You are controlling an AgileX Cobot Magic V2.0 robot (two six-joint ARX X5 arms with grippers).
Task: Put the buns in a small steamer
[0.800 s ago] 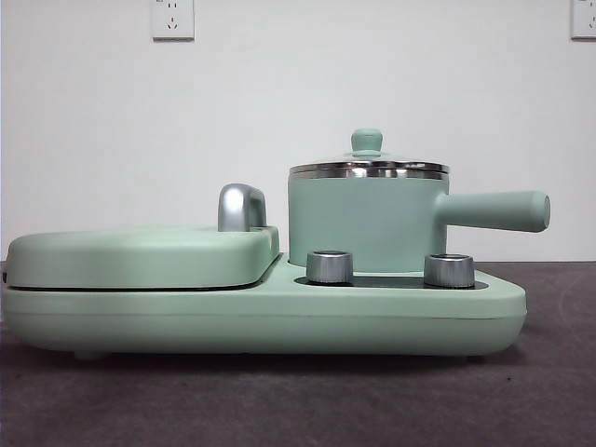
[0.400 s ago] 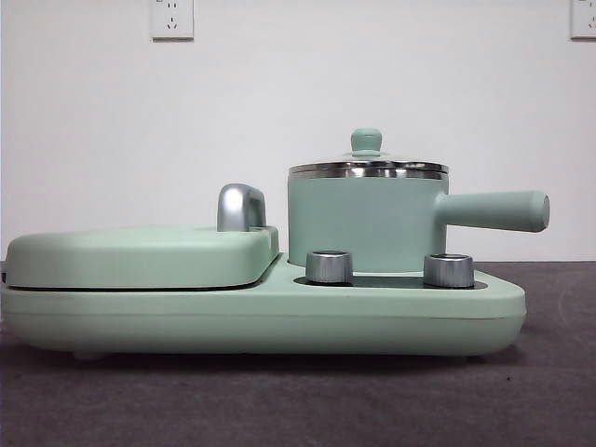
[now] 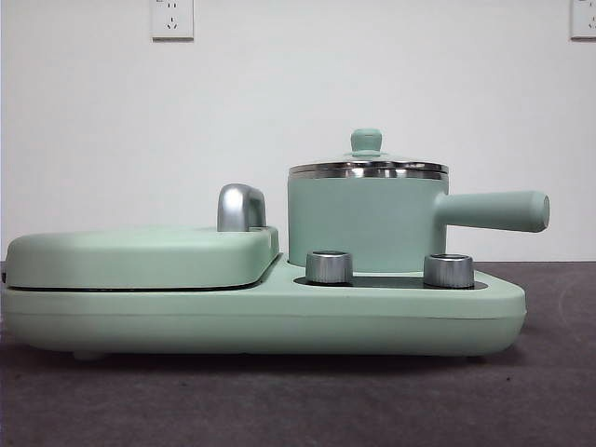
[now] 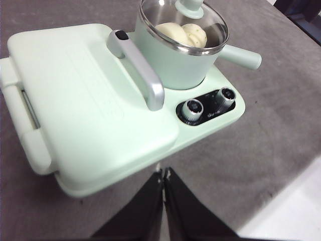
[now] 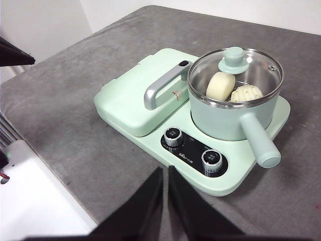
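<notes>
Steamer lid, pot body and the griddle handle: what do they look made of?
Lid: clear glass, likely; both buns show through it, and it carries glare spots. Its knob looks matte mint plastic. Small steamer body: matte mint coating with a shiny steel-looking rim; the base metal can't be told. Griddle handle: brushed silver, metal or metallised plastic.

Front view: level with the table, close, side-on to the small steamer (image 3: 368, 219). Both wrist views look down on it from higher and farther back, on opposite sides. All three share the steamer.
</notes>
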